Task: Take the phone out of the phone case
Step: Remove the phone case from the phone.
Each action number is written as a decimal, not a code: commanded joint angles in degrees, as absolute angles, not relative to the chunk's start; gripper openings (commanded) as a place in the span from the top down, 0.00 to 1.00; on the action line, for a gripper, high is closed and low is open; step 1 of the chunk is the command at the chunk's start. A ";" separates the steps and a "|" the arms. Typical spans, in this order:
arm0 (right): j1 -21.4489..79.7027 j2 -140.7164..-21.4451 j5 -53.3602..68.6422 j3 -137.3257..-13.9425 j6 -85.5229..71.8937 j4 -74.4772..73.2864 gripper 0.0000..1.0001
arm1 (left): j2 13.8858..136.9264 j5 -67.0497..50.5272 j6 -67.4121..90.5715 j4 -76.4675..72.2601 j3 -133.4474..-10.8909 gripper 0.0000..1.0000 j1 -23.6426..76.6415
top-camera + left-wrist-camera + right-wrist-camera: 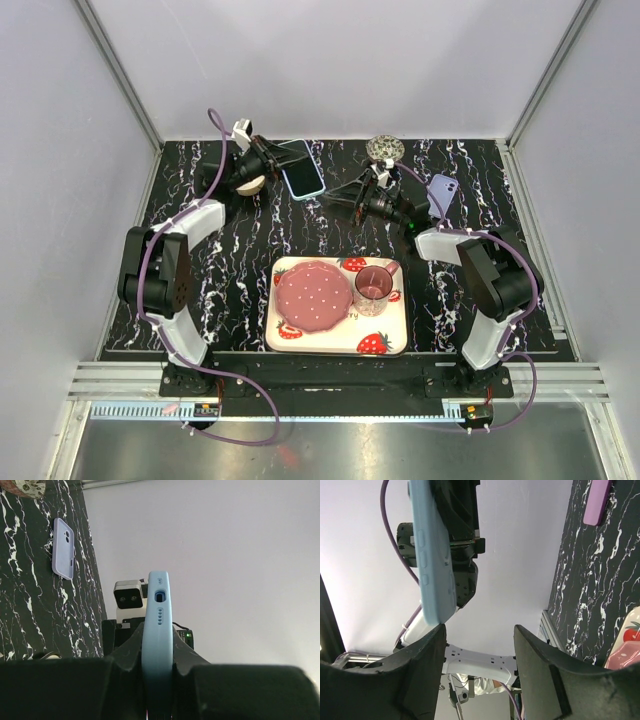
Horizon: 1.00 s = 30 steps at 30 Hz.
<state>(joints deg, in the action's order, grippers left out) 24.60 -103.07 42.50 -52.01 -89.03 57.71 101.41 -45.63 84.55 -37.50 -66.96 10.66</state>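
Note:
My left gripper [272, 160] is shut on the light sky-blue phone case [303, 172] and holds it above the table at the back left. In the left wrist view the case [159, 615] stands edge-on between the fingers of the gripper [158, 641]. My right gripper [340, 203] is open and empty, just right of the case. In the right wrist view that gripper [479, 630] gapes wide and the case's lower corner [434, 565] hangs right above its left fingertip [436, 635]. The lilac phone [443, 193] lies on the table, and the left wrist view shows it.
A white strawberry-print tray [335, 350] at the front middle holds a pink plate [313, 297] and a glass cup [374, 288]. A small round patterned dish [384, 148] stands at the back. A beige round object [251, 184] lies under the left gripper.

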 commanded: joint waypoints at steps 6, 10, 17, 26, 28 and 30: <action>24.52 -100.73 40.17 -55.11 -90.53 66.89 0.40 | 98.61 -45.26 83.14 -41.49 -65.57 1.00 8.79; 24.61 -100.63 40.43 -56.60 -87.90 62.76 0.39 | 98.61 -45.53 83.49 -42.36 -65.21 1.00 8.70; 25.92 -103.88 40.87 -61.78 -87.63 60.38 0.39 | 98.26 -45.70 83.85 -42.80 -64.86 1.00 8.70; 27.95 -106.08 40.78 -63.81 -86.75 57.31 0.50 | 97.82 -45.44 84.46 -43.68 -64.77 1.00 8.70; 27.95 -105.91 40.43 -62.67 -86.22 56.52 0.48 | 97.65 -45.27 84.64 -43.86 -64.95 1.00 8.61; 27.95 -105.73 40.17 -62.14 -85.26 55.55 0.46 | 97.38 -45.26 84.73 -43.94 -65.04 1.00 8.61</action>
<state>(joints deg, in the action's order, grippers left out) 25.63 -106.15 40.95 -61.91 -87.66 56.64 101.21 -45.45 83.88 -37.56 -64.10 7.60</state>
